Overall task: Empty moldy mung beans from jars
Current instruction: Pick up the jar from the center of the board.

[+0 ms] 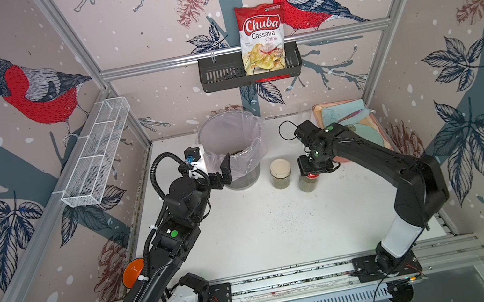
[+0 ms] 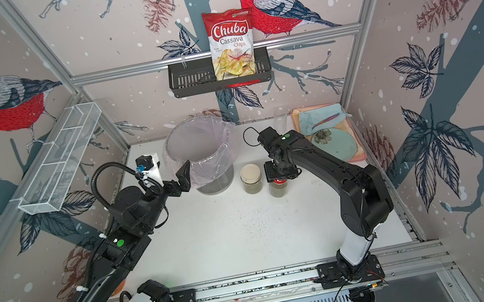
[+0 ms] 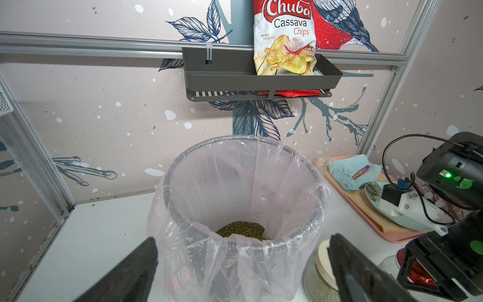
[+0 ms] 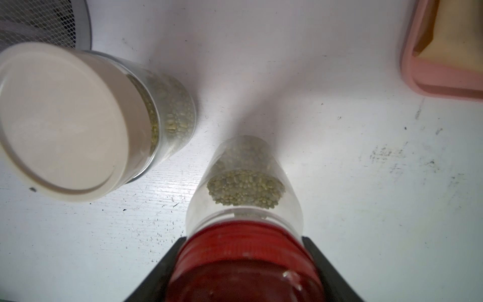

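Jaws of the right gripper (image 4: 243, 240) are clamping the red-lidded jar (image 4: 243, 274), beige-lidded jar (image 4: 65, 120) just beside; left gripper (image 3: 243, 240) is hovering wide open before the bin (image 3: 198, 183).

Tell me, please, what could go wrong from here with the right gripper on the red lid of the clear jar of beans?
1. The right gripper clamps only the shiny red lid. The left gripper is open by the grey mesh bin, so nothing steadies the clear jar body, which may spin with the lid or tip.
2. The clear jar with the beige round lid stands close beside it and could be knocked over.
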Motion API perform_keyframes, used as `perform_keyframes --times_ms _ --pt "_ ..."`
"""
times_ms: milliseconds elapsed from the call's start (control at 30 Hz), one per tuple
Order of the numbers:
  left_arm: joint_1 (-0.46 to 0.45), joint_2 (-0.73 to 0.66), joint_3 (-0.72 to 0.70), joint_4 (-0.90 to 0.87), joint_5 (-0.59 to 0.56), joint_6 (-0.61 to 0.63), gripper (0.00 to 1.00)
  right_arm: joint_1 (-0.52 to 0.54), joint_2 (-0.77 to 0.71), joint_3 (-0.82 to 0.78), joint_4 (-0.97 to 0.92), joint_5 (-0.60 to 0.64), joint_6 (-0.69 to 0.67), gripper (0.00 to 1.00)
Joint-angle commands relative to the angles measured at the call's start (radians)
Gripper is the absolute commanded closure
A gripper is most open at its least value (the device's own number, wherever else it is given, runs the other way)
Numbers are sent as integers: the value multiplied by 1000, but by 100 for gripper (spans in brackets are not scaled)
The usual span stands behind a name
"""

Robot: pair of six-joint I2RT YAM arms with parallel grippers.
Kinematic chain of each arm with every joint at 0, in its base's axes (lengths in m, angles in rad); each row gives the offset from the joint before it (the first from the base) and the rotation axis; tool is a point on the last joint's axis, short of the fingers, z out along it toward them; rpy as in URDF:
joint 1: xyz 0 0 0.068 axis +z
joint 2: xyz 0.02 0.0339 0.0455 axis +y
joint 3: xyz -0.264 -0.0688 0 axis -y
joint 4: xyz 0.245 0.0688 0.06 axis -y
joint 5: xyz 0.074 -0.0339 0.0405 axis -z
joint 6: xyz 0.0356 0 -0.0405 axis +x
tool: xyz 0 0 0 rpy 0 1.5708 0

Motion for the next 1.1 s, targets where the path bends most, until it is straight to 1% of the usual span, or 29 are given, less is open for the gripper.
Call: perform_keyframes --times_ms 0,67,233,400,500,567,767,867,1000,1067 --pt "-3 3 8 29 37 4 1 2 -20 33 -38 -21 -7 44" --pt "-4 4 8 37 72 12 1 2 -28 54 -51 -41 -10 44" --pt "-39 8 -4 72 234 63 1 3 -60 110 -84 -98 -26 45" --pt "-102 28 23 30 288 137 1 3 -96 137 -102 -136 -30 46" --pt "-119 53 55 -26 360 195 1 5 -118 139 -103 -151 -30 46" --pt "-131 72 74 -50 373 211 1 5 -136 134 -96 -165 -29 46" --pt "-160 109 92 -90 388 247 2 5 -177 133 -92 -173 -31 46" --pt "-194 137 107 -126 343 266 3 5 -196 132 -90 -184 -30 47" --pt "-263 153 115 -165 227 314 4 5 -215 124 -81 -195 -35 48" --pt "-280 149 116 -176 199 323 4 5 -220 115 -78 -197 -38 48"
